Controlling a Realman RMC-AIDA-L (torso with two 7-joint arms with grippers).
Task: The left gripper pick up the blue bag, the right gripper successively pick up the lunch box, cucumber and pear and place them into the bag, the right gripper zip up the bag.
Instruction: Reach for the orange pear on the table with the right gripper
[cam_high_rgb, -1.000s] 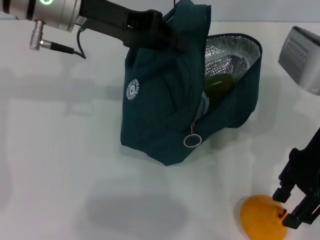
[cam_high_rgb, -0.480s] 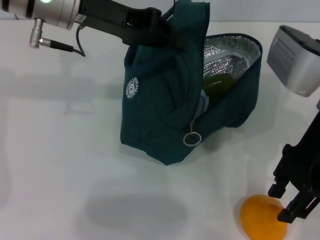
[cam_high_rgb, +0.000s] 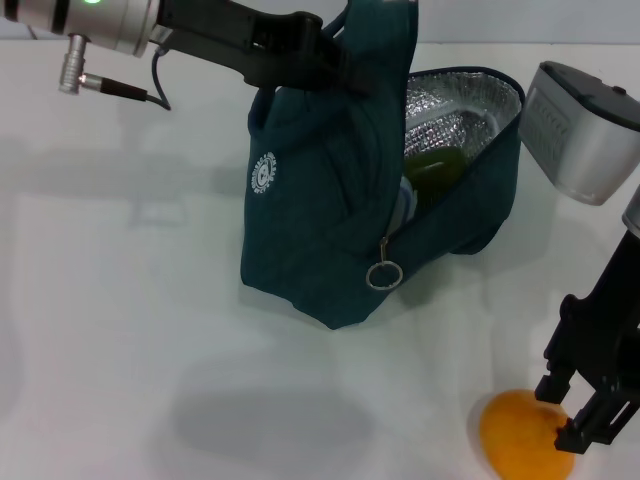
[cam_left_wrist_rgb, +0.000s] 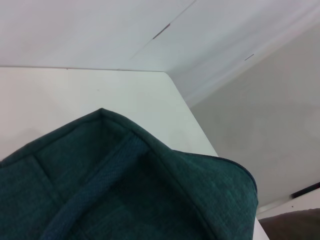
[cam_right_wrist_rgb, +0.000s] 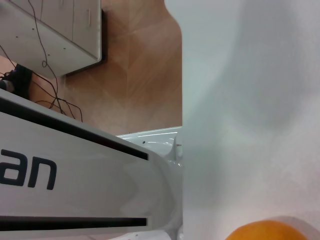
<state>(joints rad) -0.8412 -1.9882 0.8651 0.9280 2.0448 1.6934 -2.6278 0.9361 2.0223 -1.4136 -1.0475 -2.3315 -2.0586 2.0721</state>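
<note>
White tabletop (cam_high_rgb: 150, 330) carries the blue bag (cam_high_rgb: 320, 220), which stands near the far middle with its mouth agape, silver lining showing; inside lie the cucumber (cam_high_rgb: 435, 170) and a pale blue-edged glimpse of the lunch box (cam_high_rgb: 404, 208), while the ring zip pull (cam_high_rgb: 384, 275) dangles at the front. The left gripper (cam_high_rgb: 335, 62) is clamped on the bag's top by the handles; the pear (cam_high_rgb: 522, 438) sits on the table at the near right, well apart from the bag, and the right gripper (cam_high_rgb: 578, 415) hovers just over its right edge with fingers spread, not closed around it.

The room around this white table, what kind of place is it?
Probably a robot lab or test room: a plain white table, a cabinet trailing loose cables over a wooden floor, and a bare wall.
</note>
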